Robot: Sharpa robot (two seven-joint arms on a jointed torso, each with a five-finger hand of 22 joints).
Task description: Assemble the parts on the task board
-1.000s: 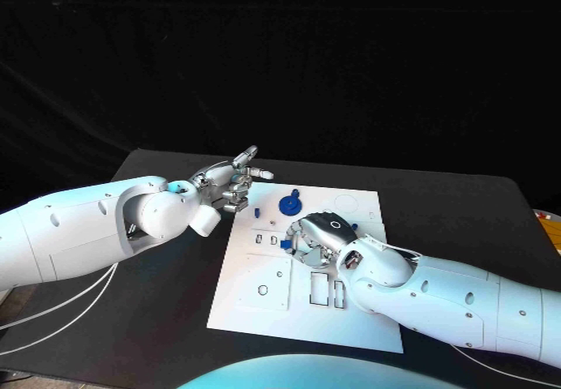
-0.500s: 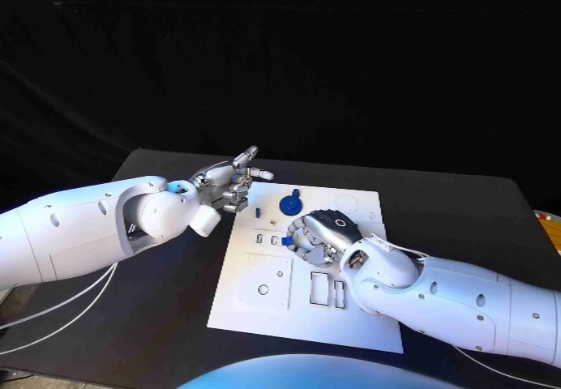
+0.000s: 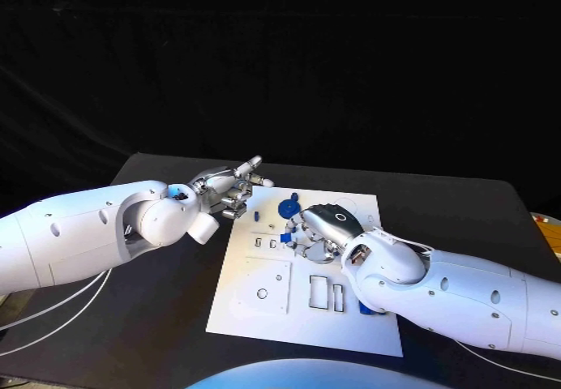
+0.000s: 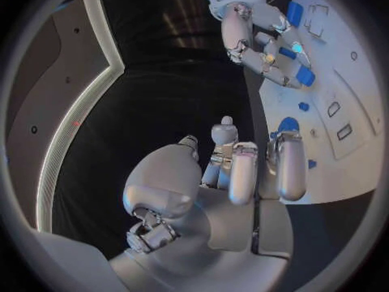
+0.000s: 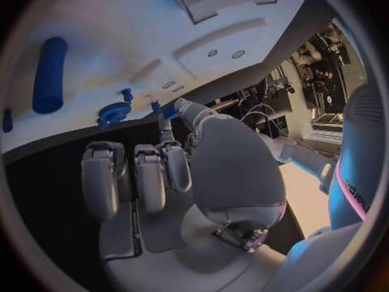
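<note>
Nearest me, I see the white board (image 3: 263, 312) lying on the black worktop (image 3: 152, 292), its near half carrying cut-out slots, recesses and a blue part partly hidden under my right forearm. I can make out no readable writing on the board or the arms.

Further up, my right hand (image 3: 314, 233) sits over the middle of the board with its fingers (image 3: 306, 253) curled down. A small blue part (image 3: 285, 237) shows at the fingertips; the left wrist view also shows blue pieces (image 4: 305, 76) right at those fingers, but I cannot tell whether the hand grips one or merely touches it.

Beyond that, a blue gear (image 3: 289, 204) lies on the far part of the board, with a small blue peg (image 3: 256, 213) near it.

My left hand (image 3: 229, 188) hovers at the board's far left corner, fingers (image 4: 243, 169) partly curled and apart, holding nothing.

From the right wrist I also see a blue cylinder (image 5: 48, 74) lying on the board.
</note>
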